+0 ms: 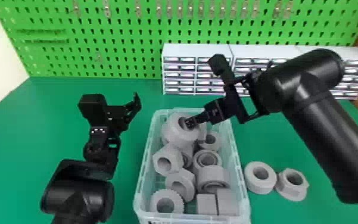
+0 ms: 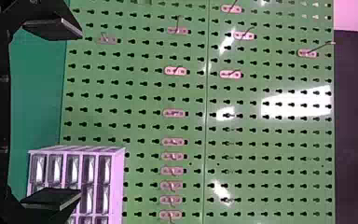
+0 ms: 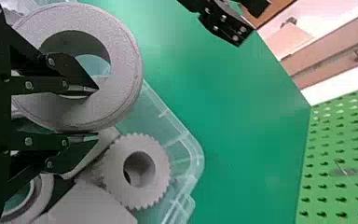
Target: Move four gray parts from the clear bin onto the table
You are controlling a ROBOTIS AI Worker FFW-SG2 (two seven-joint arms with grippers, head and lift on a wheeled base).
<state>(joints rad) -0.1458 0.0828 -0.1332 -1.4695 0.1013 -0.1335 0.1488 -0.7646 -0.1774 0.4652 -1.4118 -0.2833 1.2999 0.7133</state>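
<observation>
**2 round gray parts [image 1: 254,185] on the green table [image 1: 266,138]**

They're sitting just right of the clear plastic bin [image 1: 187,219], which is loaded with more. Black right gripper [image 1: 190,122] is pinching a thick gray ring [image 1: 173,134] at the bin's far end, 1 finger in the hole. Black left gripper [image 1: 135,102] hangs out left, fingers spread. Behind: white drawer units [image 1: 194,51], green pegboard [image 1: 123,44].
</observation>
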